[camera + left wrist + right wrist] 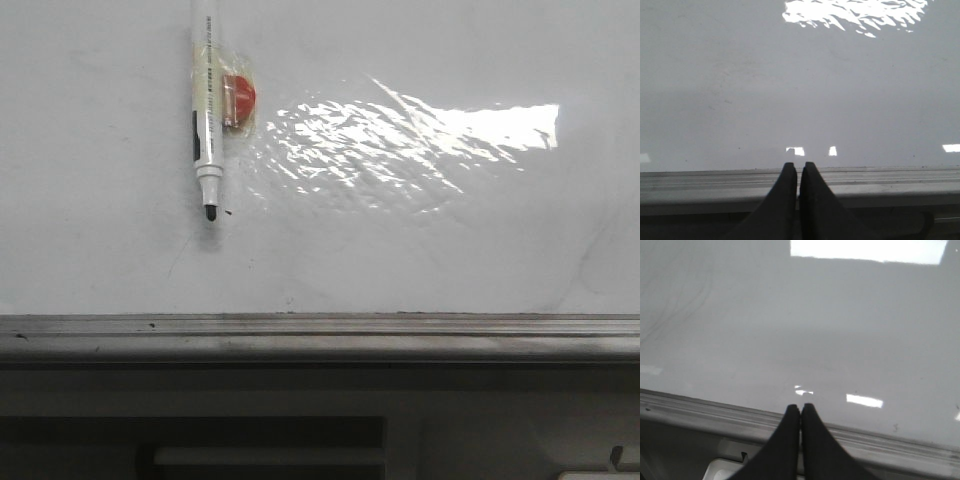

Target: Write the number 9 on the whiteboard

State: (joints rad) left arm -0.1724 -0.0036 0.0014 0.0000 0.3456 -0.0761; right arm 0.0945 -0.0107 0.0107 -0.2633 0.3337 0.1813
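Note:
The whiteboard (420, 250) fills the front view, glossy white with wrinkled film. A white marker pen (205, 110) hangs over its upper left, taped to a red piece (239, 98), black tip (211, 212) pointing down at the board. A tiny dark dash (228, 212) sits beside the tip. No number 9 shows in any view. Neither gripper appears in the front view. My left gripper (799, 164) is shut and empty over the board's grey rail (880, 185). My right gripper (800, 405) is also shut and empty, above the rail (700, 412).
The grey metal rail (320, 335) runs along the board's near edge, with a dark frame and a pale bar (270, 456) below it. Bright glare (420, 135) covers the film right of the pen. Faint curved scuffs (680, 305) mark the board.

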